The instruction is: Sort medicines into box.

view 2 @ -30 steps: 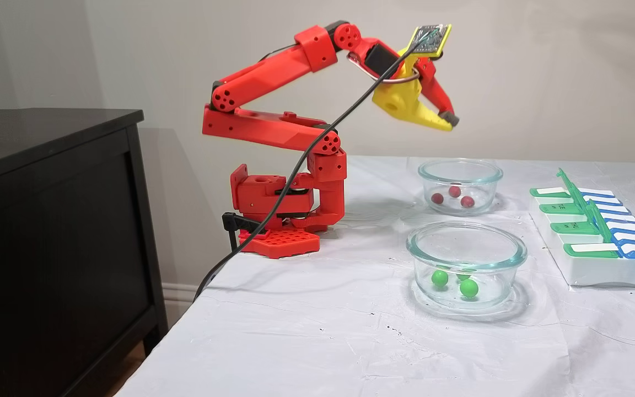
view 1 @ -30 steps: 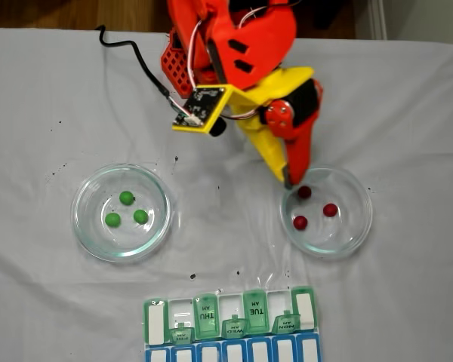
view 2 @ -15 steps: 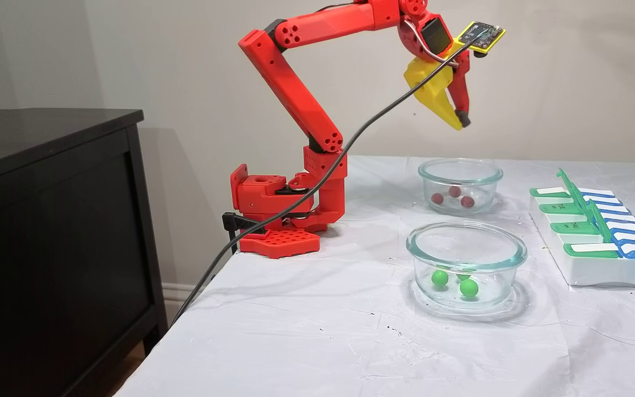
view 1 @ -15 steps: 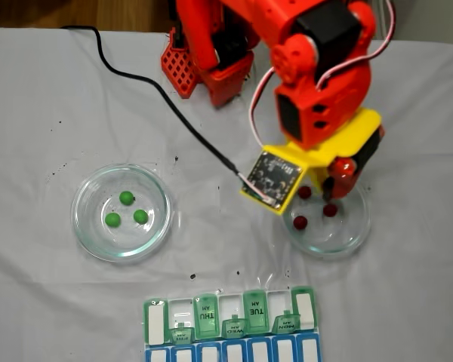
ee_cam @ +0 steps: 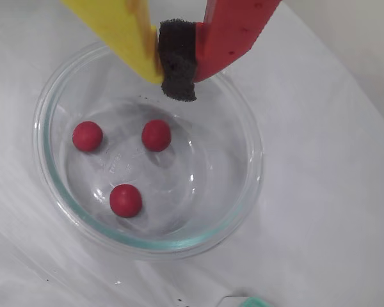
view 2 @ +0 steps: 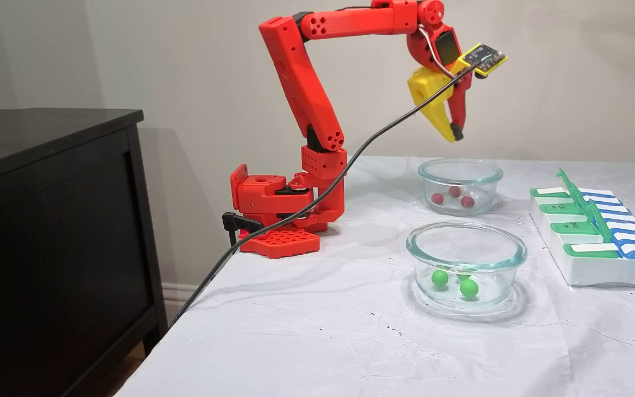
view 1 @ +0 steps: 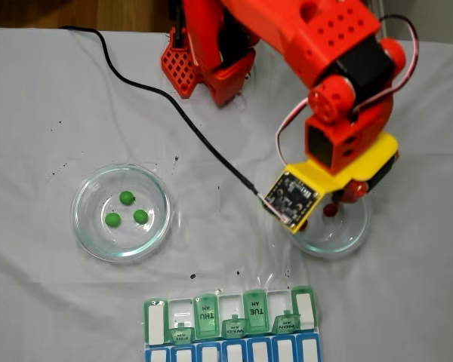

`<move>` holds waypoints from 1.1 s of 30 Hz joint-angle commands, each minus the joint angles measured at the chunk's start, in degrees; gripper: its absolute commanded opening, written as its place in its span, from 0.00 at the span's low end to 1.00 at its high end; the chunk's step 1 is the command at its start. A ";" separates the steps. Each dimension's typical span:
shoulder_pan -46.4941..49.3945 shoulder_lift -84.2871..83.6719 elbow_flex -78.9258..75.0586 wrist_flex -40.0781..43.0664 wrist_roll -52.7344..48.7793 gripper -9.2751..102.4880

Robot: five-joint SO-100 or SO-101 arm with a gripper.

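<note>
Medicines, 3 red [ee_cam: 156,135], sit in a glass dish [ee_cam: 243,192].
Tool [ee_cam: 177,77] hangs above it, fingertips pressed together (holding nothing).

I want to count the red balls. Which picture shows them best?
The wrist view: all three red balls lie in plain sight in the glass dish, below the shut pincer. The side fixed view shows them small through the glass. In the top fixed view the arm covers most; one peeks out.

My wrist hides most of the red-ball dish [view 1: 340,245] below my jaws in a fixed view; pill box [view 1: 230,332] blue row cut off at bottom edge.
</note>
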 commanded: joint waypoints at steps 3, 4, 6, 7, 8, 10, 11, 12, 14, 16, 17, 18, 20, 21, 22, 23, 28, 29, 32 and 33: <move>-0.44 0.97 -3.96 -2.29 0.62 0.13; -0.44 0.53 -3.96 -2.64 0.70 0.14; -0.35 0.18 -2.81 -3.96 0.79 0.15; -0.44 0.18 -2.11 -4.66 0.62 0.15; -0.53 0.18 -1.41 -5.45 0.62 0.17; -0.53 -0.09 -0.35 -6.68 0.70 0.19; -0.62 -0.44 0.26 -7.29 0.88 0.20; -0.62 -0.62 0.53 -7.47 1.05 0.20; -1.23 -1.23 1.67 -7.82 1.41 0.20; -1.93 -1.32 2.90 -8.09 1.58 0.19; -2.11 -1.49 3.34 -8.26 1.76 0.19; -2.29 -1.76 3.87 -8.26 1.93 0.18; -2.99 -2.55 4.75 -8.35 2.20 0.18; -3.25 -3.08 5.19 -8.35 2.37 0.18; -3.52 -3.69 5.54 -8.53 2.55 0.18; -3.69 -4.13 5.80 -8.70 2.55 0.18; -3.78 -7.47 6.06 -10.11 3.52 0.18; -3.78 -7.73 5.89 -10.11 3.60 0.18; -3.69 -8.26 5.10 -9.84 4.13 0.20; -3.69 -8.35 4.92 -9.76 4.22 0.20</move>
